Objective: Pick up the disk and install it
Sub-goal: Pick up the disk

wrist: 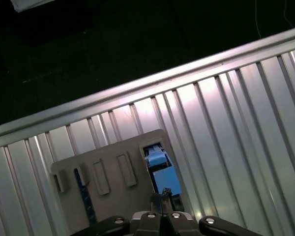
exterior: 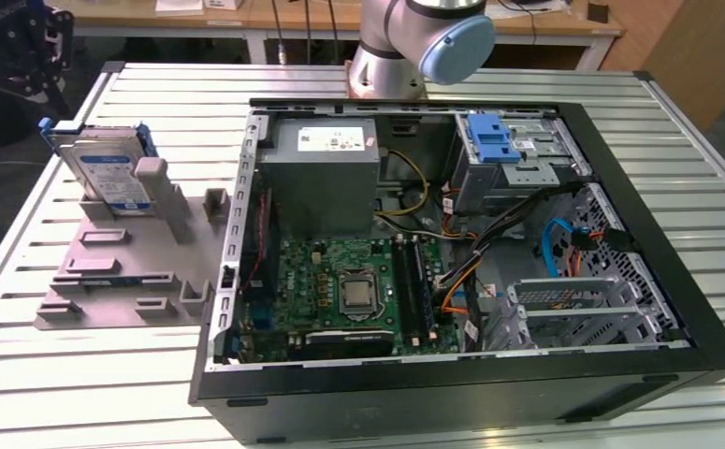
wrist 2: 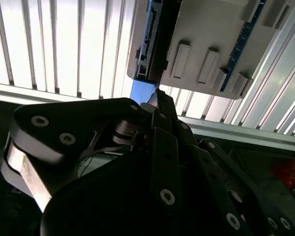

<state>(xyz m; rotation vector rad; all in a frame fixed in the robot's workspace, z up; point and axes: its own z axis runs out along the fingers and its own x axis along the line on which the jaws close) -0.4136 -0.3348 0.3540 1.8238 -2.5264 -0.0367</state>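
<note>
- While the ribbed metal tabletop (exterior: 88, 374) carries everything, an open computer case (exterior: 462, 393) lies flat on its middle, with the green circuit board (exterior: 350, 290) facing up.
- Inside the case, a grey power-supply box (exterior: 325, 173) sits at the far end. A silver cage with a blue latch (exterior: 506, 145) sits toward the exterior view's right.
- Behind the case in the exterior view, the base of the robot arm (exterior: 406, 47) rises from the tabletop's far edge.
- A grey plastic holder (exterior: 112, 271) rests on the tabletop at the exterior view's left, just beside the case.
- The disk (exterior: 103, 173) stands upright on its edge in a slot at the holder's far end. Its blue frame surrounds it, and it is outside the case.
- In the first wrist view, the gripper (wrist: 162, 198) looks down onto the disk's blue top edge. It is closed, with its tips together and nothing held between them.
</note>
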